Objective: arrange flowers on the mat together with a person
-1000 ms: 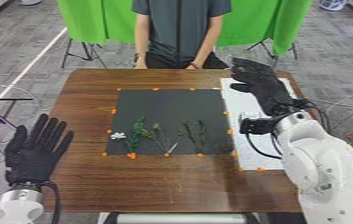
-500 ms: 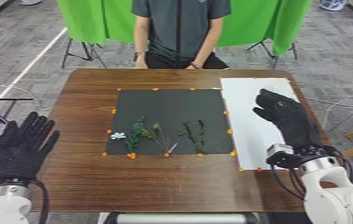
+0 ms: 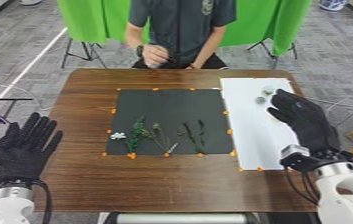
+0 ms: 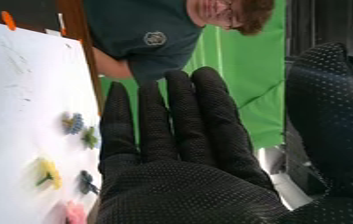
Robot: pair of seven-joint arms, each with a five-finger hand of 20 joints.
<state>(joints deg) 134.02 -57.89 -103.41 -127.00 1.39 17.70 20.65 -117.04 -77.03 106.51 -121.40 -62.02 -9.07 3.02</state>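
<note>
We find the white flower (image 3: 117, 135) and green stems (image 3: 138, 134) on the black mat (image 3: 168, 107), and a yellow flower (image 4: 52, 173) on the white sheet (image 3: 252, 145). Right hand (image 3: 307, 120), near the latter: wide, fingers straight. Left hand (image 3: 21, 152): partly open.

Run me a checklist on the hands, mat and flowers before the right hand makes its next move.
1. Right hand free, fingers straight: ok, it holds nothing.
2. Loose flowers on the white sheet: ok, among them a yellow flower and a pink flower.
3. Green stems lying on the dark mat: ok.
4. Left hand out of the way: ok, partly open, left of the mat.
5. Person's raised hand off the mat: ok, it is in front of the person's body.
6. White flower attached to a stem: cannot tell.
</note>
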